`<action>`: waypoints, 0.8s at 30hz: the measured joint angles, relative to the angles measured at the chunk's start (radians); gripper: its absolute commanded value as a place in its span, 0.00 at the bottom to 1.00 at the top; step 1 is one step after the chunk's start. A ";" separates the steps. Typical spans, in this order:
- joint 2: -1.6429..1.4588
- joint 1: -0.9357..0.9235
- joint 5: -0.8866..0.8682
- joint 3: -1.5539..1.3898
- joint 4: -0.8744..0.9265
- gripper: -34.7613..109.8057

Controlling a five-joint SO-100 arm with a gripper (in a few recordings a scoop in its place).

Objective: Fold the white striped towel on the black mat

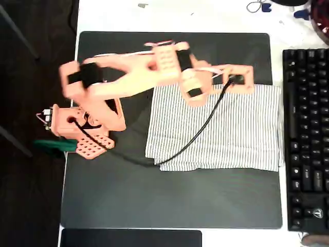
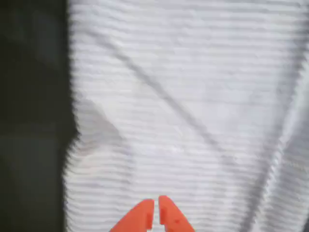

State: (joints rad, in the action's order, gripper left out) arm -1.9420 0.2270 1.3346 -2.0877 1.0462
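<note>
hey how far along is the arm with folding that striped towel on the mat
The white striped towel already lies on the black mat with layered edges along its bottom, so it may have one fold. The orange gripper hangs over the cloth, fingers nearly together and gripping nothing visible. A further fold looks left; how many I cannot tell.

Towel: the white striped towel (image 1: 221, 128) is white with fine dark pinstripes, spread flat as a rough rectangle, its lower edge showing layered folds.
Towel place: right half of the mat, its right edge overhanging.
Mat: the black mat (image 1: 128, 200) is matte, rectangular with rounded corners, lying flat.
</note>
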 measured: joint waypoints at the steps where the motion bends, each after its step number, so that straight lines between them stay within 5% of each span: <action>1: -0.055 -0.017 0.002 -0.051 -0.008 0.24; 24: -1.140 -0.173 0.118 -0.911 0.077 0.24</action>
State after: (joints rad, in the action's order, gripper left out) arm -3.0818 0.0537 1.4527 -2.9989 1.1229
